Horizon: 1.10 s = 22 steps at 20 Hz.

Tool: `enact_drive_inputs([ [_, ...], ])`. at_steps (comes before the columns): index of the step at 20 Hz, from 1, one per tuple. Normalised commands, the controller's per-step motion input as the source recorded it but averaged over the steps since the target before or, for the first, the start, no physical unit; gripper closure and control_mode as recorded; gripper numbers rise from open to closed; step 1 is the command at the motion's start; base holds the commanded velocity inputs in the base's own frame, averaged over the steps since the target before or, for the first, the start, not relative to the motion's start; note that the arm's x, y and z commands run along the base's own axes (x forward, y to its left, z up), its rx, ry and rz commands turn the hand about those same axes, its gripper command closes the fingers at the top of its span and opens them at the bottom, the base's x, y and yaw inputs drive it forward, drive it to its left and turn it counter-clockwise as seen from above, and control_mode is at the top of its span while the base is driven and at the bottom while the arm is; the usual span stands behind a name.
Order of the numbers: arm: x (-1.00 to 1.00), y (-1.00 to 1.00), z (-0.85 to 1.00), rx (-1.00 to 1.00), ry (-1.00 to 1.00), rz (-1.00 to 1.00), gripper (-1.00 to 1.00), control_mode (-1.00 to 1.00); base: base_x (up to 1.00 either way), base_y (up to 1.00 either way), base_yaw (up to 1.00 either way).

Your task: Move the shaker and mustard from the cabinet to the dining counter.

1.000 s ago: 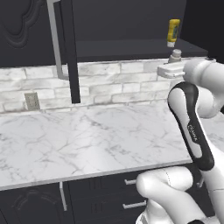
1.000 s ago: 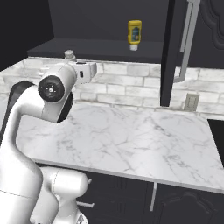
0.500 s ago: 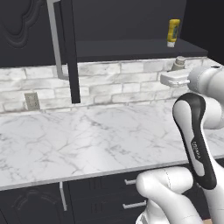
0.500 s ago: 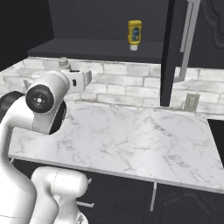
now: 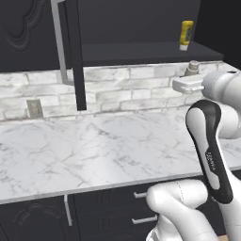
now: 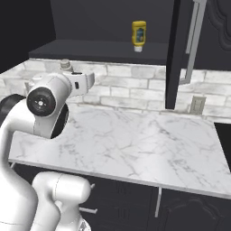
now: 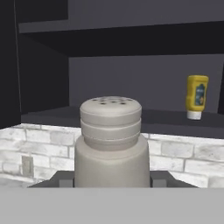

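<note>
- The open black cabinet (image 6: 113, 27) holds the mustard (image 6: 138, 35), a dull yellow squeeze bottle with a dark label, standing cap-down on its dark shelf near the back wall.
- The shaker (image 7: 111, 142), a pale grey cylinder with a stepped, rounded cap dotted with small holes, sits upright between the two dark fingers of the tool (image 7: 111, 178), which is clenched on its lower body.
- In the left base view the shaker's (image 5: 193, 68) top pokes above the white tool (image 5: 188, 84), out in front of the cabinet shelf and above the back of the worktop; the mustard (image 5: 186, 34) stands on the shelf above and behind it.
- From the right base view the shaker (image 6: 66, 65) shows as a small grey knob above the arm's white wrist.
- A cabinet door (image 5: 74, 52) stands open edge-on, with a long silver bar handle (image 5: 59, 40).
- Below, the worktop (image 5: 84, 150) is white marble with grey veins, backed by pale brick (image 5: 122, 87) with a wall socket (image 5: 34, 108).
</note>
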Motion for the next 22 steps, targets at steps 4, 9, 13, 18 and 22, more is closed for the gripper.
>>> enact_drive_inputs([
  [4, 0.00, 0.00, 0.00, 0.00, 0.00, 0.00, 1.00, 1.00, -0.96, 0.06, 0.15],
  [9, 0.00, 0.00, 0.00, 0.00, 0.00, 0.00, 1.00, 1.00, -0.99, 0.58, 0.60],
  [13, 0.00, 0.00, 0.00, 0.00, 0.00, 0.00, 1.00, 1.00, -0.56, 0.86, 0.89],
  [18, 0.00, 0.00, 0.00, 0.00, 0.00, 0.00, 1.00, 1.00, -0.32, 0.46, 1.00],
  [22, 0.00, 0.00, 0.00, 0.00, 0.00, 0.00, 1.00, 1.00, -0.44, 0.39, 1.00],
])
